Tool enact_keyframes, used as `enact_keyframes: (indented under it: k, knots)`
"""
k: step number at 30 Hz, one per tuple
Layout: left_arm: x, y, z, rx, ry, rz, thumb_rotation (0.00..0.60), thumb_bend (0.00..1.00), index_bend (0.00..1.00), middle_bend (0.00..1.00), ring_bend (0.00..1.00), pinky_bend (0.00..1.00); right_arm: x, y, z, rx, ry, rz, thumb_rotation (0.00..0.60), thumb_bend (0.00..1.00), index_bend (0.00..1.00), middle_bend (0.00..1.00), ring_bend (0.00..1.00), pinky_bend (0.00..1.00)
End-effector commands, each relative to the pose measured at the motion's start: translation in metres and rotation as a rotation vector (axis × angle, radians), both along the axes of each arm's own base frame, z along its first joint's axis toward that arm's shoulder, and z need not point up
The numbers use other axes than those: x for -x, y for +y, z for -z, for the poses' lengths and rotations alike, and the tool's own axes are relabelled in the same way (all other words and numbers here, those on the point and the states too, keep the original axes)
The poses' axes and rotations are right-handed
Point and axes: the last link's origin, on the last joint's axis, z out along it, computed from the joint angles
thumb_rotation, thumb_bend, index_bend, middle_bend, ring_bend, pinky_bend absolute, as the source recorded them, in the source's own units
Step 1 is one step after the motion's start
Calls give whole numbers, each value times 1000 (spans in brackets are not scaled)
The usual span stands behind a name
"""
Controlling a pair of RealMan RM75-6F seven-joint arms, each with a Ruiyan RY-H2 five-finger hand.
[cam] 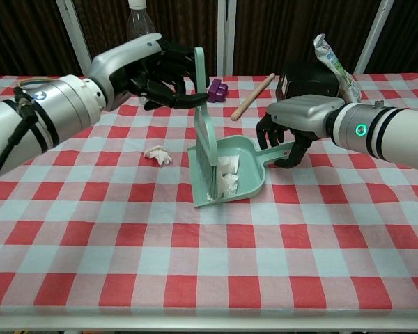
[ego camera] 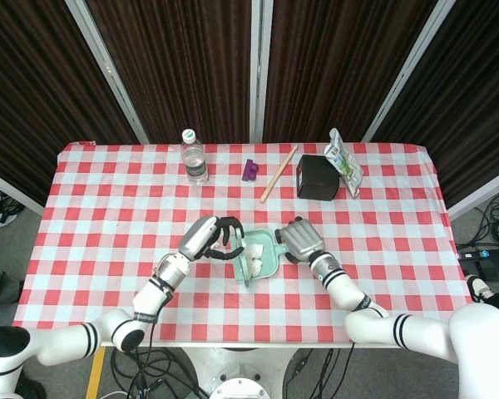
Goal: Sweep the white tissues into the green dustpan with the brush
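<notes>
Over the dustpan (cam: 249,182) mouth, my left hand (cam: 157,73) clamps the brush (cam: 205,132) upright, penning tissues (cam: 226,174) inside; my right hand (cam: 285,132) grips the handle, steadying it.

The left hand (cam: 157,73) holds the brush (cam: 206,132) upright across the mouth of the green dustpan (cam: 247,170), blocking entry there. Just beyond its fingers stand a purple block (cam: 217,90) and a water bottle (cam: 141,21). Behind the right hand's fingers (cam: 270,136) lie a wooden stick (cam: 253,96) and a black box (cam: 308,82). Bare checked tablecloth (cam: 195,278) lies open nearer than both hands.
</notes>
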Motion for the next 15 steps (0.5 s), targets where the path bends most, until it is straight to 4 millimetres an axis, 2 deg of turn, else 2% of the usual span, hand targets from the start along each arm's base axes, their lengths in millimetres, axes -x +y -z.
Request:
enact_keyframes:
  k: [1,4,9,12,15]
  knots:
    - [13,-2,-11,-24,25,8,600,498,566,574,660,878,0,0,2,-1,-8,7,600,655,689,562,349,235]
    - [27,-2,-22,-71,90,33,600,499,564,573,660,879,-1,-1,2,2,-10,6,600,655,689,563,349,235]
    - [54,10,-38,-152,206,20,600,498,563,569,656,876,-3,-1,2,7,-16,12,600,655,689,563,349,235]
    - [66,21,-40,-173,255,-7,600,499,562,566,647,874,-5,-2,3,11,-15,14,600,654,689,563,349,235]
    - [73,28,-34,-149,267,-33,600,501,562,565,643,872,-7,-2,3,15,-16,19,600,655,689,564,349,235]
